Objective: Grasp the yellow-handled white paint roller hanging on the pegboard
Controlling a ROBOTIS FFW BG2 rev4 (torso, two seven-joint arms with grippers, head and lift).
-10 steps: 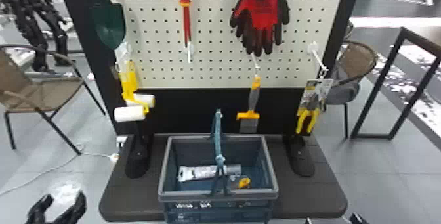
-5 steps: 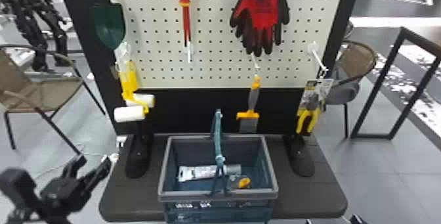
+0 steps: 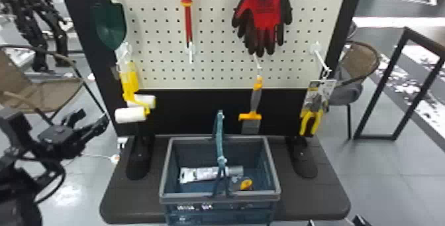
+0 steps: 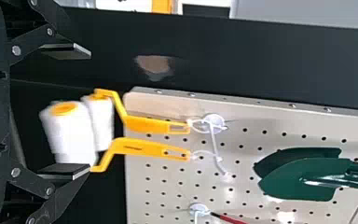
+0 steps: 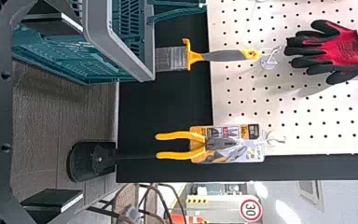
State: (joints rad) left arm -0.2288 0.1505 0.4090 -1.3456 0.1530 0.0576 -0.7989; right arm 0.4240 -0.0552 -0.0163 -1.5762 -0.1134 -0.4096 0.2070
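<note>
Clock directions are read on the head view, twelve at its top. Two yellow-handled white paint rollers (image 3: 129,82) hang from one hook (image 3: 125,48), between eight and nine o'clock from the middle of the pegboard (image 3: 215,20); which of the pair is meant cannot be told.

The left gripper (image 3: 94,116) is the nearer end effector. It is released, its two fingers well apart with nothing held between them. From it, the yellow handles lie between one and two o'clock, and the nearer white sleeve (image 3: 130,114) lies at three. The long axis of the handles runs roughly from twelve to six, whereas that sleeve runs from nine to three. In the left wrist view the yellow handles (image 4: 144,148) extend beyond the fingertips, side by side, with a narrow space between them.

The spread of the fingers appears to cross the handles' long axis, which should suit a pinch on one handle with little wrist turn. The coming move probably calls for a rise toward one o'clock and an advance toward the board. The likely hazard is catching both handles, or nudging a sleeve so that the pair swings.

The right gripper (image 3: 334,222) is also released and empty, at four o'clock from the basket (image 3: 220,196), well apart from the rollers.
</note>
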